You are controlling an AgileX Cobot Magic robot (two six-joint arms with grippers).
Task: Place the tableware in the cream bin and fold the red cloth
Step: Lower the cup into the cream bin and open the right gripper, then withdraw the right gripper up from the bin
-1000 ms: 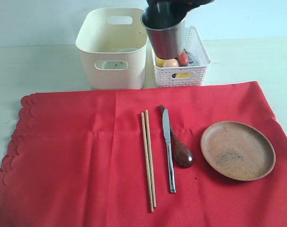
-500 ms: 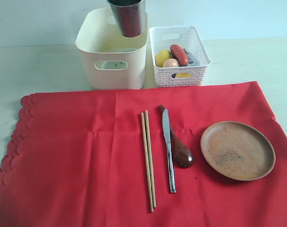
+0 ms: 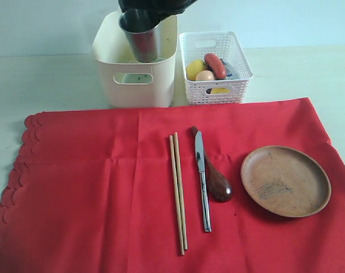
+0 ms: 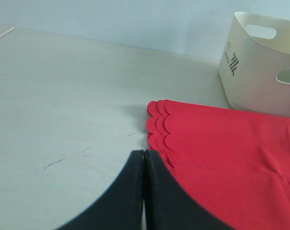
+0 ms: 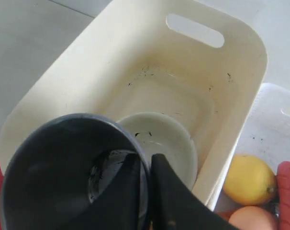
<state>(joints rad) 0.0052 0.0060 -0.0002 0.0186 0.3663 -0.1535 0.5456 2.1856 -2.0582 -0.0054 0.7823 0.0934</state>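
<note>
- One thin pinch on the rim is all that carries the steel cup. The right hand has one finger inside the wall and one outside, with the jaws nearly together on the metal. Smooth steel can slide out of such a hold. The cup also hangs tilted, so a jolt may swing it loose.
- Directly below that hand, on the floor of the cream bin, lies the pale bowl. If the hand lets go from up here, the cup falls onto the bowl and may chip it or bounce out.
- Lowering off-centre could catch the cup's base on the bin's rim. That would lever the cup out of the pinch or shove the light bin along the bench.
- Just beside the hand, past the bin's wall, the white lattice basket holds a lemon and other food. A drift that way puts the cup in the wrong container.
- The left hand is pressed shut and empty. It hovers well above the bench, with the scalloped edge of the red cloth beyond and below its fingertips.
- If that hand later tugs the cloth, the chopsticks, knife, spoon and wooden plate may roll or slide off. All four lie on the cloth, well apart from both hands.
</note>
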